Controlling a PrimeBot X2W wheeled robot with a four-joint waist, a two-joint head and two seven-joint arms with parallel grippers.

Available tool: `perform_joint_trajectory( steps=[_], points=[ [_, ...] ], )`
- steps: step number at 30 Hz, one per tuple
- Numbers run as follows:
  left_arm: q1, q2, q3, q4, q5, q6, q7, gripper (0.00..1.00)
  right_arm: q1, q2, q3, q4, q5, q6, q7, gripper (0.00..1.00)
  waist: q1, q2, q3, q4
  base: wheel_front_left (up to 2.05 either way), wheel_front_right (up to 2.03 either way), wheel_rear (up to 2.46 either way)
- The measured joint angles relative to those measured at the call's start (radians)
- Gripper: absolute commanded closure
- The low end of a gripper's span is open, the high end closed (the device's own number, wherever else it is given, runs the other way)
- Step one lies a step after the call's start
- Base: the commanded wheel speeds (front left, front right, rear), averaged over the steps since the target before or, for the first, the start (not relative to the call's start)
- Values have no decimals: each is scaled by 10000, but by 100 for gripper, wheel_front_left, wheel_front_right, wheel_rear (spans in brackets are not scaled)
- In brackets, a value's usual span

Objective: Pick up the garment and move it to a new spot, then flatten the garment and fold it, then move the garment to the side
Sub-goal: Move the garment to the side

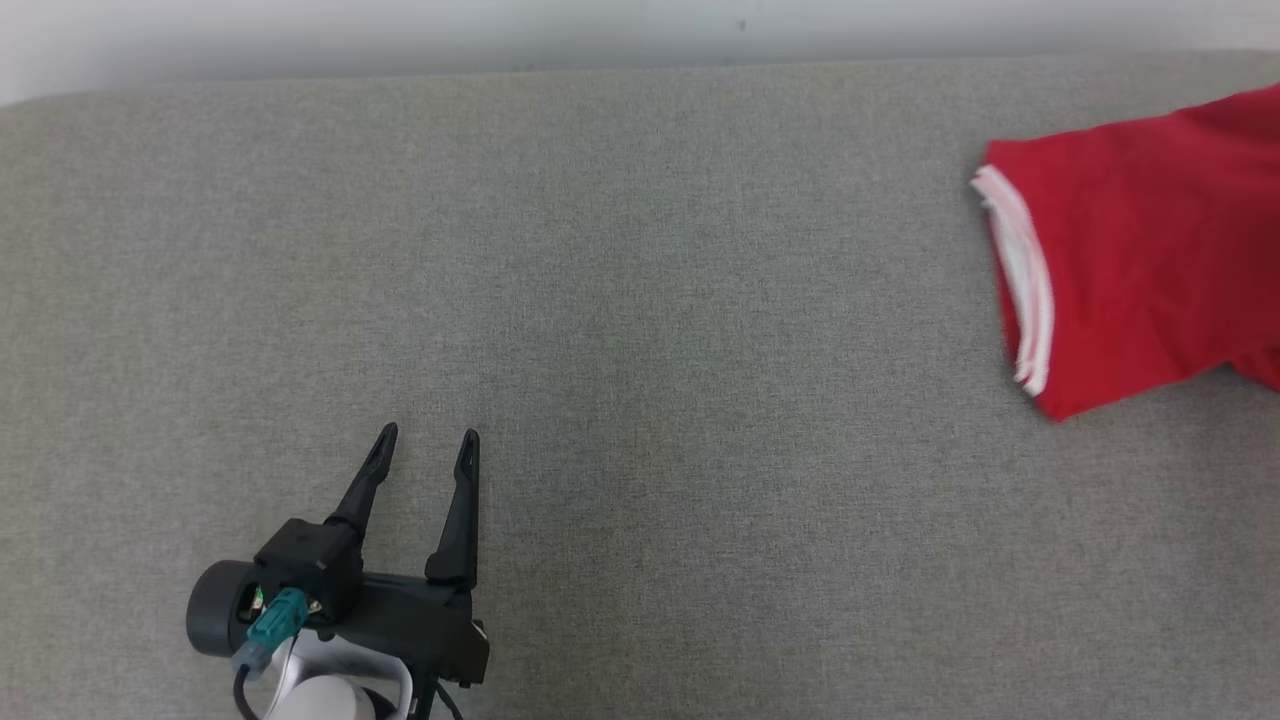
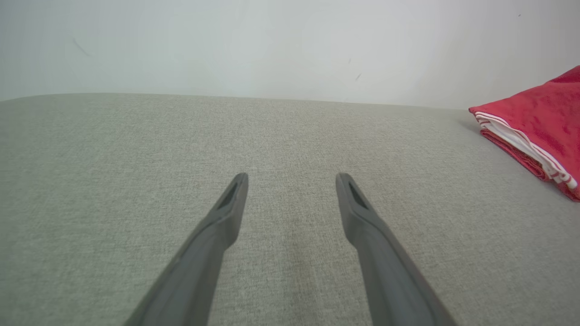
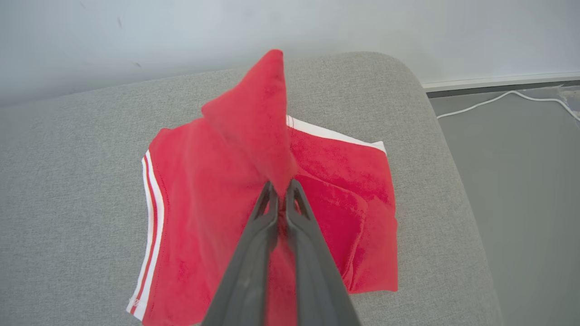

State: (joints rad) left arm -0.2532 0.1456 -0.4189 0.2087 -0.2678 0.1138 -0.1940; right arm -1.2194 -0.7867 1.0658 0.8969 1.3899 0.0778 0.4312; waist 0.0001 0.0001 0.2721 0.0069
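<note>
The right gripper (image 3: 281, 187) pinches a raised fold of the red garment (image 3: 204, 203), lying at the head frame's right edge on the grey cushion (image 1: 640, 300); left gripper (image 1: 429, 435), lower left, stands spread wide

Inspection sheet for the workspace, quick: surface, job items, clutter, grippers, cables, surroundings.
Surface: grey fabric pad, woven, rounded corner at its right end.
Job's things: red garment with white trim, near the pad's right end, one part pulled up in a peak.
Clutter: nothing seen.
Grippers: left gripper open, over the pad, apart from the garment; right gripper shut on a pinch of the garment.
Cables: white cable on the floor; teal plug at the left wrist.
Surroundings: pale wall behind; grey floor beside the pad.
</note>
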Motion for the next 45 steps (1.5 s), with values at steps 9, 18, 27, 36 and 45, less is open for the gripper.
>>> perform_joint_trajectory(
  steps=[9, 18, 27, 36, 45],
  points=[
    [-88, 25, -54, 0, 36, -10, 46, 0, -542, -265, 119, 178, -489, -69, -35, 100, -1, 0, 242, 38, 0, 0, 0],
    [-248, 44, -84, -8, 38, -12, 90, 0, -1074, -556, 357, 479, -1081, -75, -84, 100, -1, 0, 399, 73, 0, 0, 0],
    [-423, 2, -107, -8, 38, -81, 94, 0, -1440, -694, 662, 775, -1622, -161, -84, 100, 0, -1, 602, 179, 0, 0, 0],
    [-430, 4, -90, 31, 38, -81, 98, 0, -1906, -709, 1135, 1108, -2502, -341, -238, 0, -1, -1, 731, 277, 0, 0, 0],
    [-444, -31, -4, 282, 21, -81, 84, 0, -2034, -280, 1087, 1227, -2596, -140, -815, 0, 0, 0, 555, 221, 0, 0, 0]
  ],
)
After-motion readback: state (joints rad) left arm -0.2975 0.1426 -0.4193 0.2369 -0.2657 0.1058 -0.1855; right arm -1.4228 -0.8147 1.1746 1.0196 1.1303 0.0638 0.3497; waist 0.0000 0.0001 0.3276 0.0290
